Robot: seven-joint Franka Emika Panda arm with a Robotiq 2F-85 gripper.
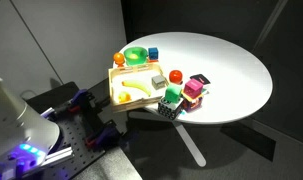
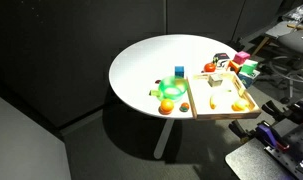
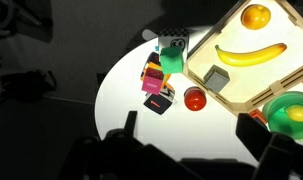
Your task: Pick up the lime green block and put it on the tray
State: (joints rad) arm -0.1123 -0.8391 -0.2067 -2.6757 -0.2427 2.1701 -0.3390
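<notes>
The lime green block (image 3: 172,62) rests on the black-and-white dotted cube (image 3: 174,43) next to a pink block (image 3: 154,78), just off the tray's corner. It also shows in both exterior views (image 1: 172,95) (image 2: 250,69). The cream wooden tray (image 3: 253,80) (image 1: 141,82) (image 2: 216,100) holds a banana (image 3: 249,52), a yellow-orange fruit (image 3: 255,15) and a grey block (image 3: 216,78). My gripper (image 3: 205,140) is open and empty, well above the table, and short of the block cluster.
A red ball (image 3: 195,98) lies by the tray's edge. A black box (image 3: 158,100) sits beside the pink block. A round green dish (image 3: 289,112) with an orange piece beside it is next to the tray. A blue block (image 2: 179,71) stands farther off. The table edge (image 3: 109,85) is close to the blocks.
</notes>
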